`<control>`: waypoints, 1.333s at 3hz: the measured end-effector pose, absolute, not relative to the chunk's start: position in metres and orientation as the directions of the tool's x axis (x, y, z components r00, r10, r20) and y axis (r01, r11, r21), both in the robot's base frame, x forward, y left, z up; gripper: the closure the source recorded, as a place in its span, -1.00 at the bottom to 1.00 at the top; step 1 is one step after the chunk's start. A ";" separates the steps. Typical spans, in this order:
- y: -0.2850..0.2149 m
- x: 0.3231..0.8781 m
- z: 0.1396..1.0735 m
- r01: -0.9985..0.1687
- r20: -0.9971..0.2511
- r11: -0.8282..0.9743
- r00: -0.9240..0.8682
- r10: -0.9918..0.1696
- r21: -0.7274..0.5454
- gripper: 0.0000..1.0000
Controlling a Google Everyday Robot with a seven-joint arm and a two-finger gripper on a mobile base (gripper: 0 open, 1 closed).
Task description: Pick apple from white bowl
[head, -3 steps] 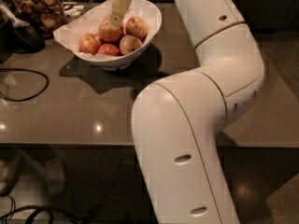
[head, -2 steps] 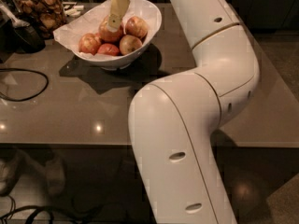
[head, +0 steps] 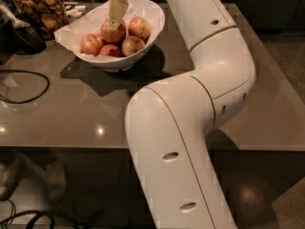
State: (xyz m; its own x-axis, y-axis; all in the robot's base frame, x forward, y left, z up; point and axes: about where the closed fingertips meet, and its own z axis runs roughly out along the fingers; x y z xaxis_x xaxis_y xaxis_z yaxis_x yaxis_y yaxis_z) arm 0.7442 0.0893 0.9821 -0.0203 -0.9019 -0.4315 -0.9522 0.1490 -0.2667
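The gripper (head: 114, 20) hangs over the bowl (head: 155, 20), its tip down on the apple (head: 113, 34), which lies mid-pile in the bowl. Since a second ago the gripper has partly closed and sunk a little; the arm (head: 209, 80) has drifted slightly. Whether the gripper has closed on the apple I cannot tell. The lift looks yet to come.

arm (head: 181, 128): glossy white rounded shells — thin seams, oval recesses | jaws: tan, above the white bowl (head: 151, 37)
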 end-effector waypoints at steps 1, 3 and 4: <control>0.092 0.746 0.980 -0.953 -0.433 0.147 -0.018 -0.901 -0.266 -0.26; 0.098 0.750 0.962 -0.962 -0.434 0.140 -0.026 -0.901 -0.233 -0.30; 0.100 0.751 0.954 -0.966 -0.433 0.140 -0.033 -0.901 -0.217 -0.30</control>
State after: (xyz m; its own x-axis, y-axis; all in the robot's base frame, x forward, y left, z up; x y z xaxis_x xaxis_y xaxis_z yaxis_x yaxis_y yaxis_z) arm 0.7514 0.0998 0.9538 -0.0331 -0.9007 -0.4332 -0.9660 0.1400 -0.2172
